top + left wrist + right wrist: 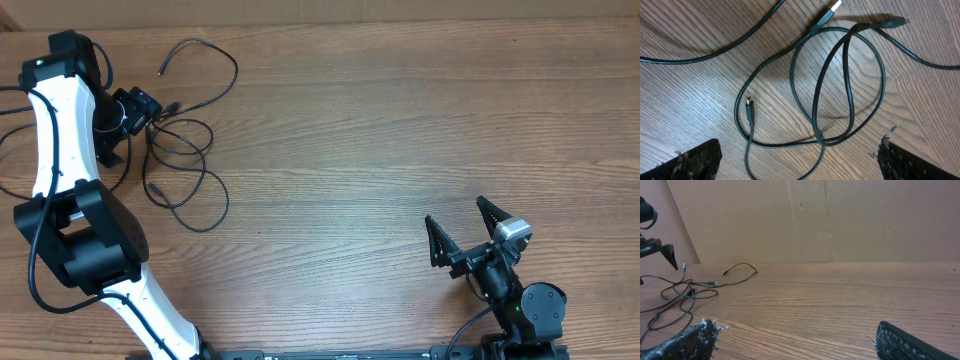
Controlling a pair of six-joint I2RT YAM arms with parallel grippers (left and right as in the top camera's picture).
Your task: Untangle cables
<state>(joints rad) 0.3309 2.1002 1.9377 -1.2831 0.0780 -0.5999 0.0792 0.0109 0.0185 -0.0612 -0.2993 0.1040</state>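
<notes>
While both arms are working over the one wooden desk [380,130], the left arm [55,150] is reaching along the left edge toward the far left corner, and the right arm [530,305] is sitting low at the near edge, toward the right corner.

The left end effector [128,118] is hanging over the tangle. It is released: in the left wrist view its two fingers [695,162] are standing wide apart at the bottom corners and are gripping nothing. The right end effector [458,218] is also released. Its toothed fingers are splaying in a V over bare wood, well apart from the cables, and are holding nothing.

The cables [180,140], thin and black, are lying flat on the desk near the far left corner, just beside the left end effector. One strand is arcing away toward the far edge and is ending in a free tip [162,72]. In the left wrist view the cables [849,85] are forming overlapping loops that are crossing one another at several places. From the right wrist view they [687,292] are showing as a low heap at the far left.

A silver-tipped plug [832,9] is pointing toward the top of the left wrist view. A small dark plug [749,105] is lying at the left side of the loops, and a third dark end [892,22] is resting at the upper right.
</notes>
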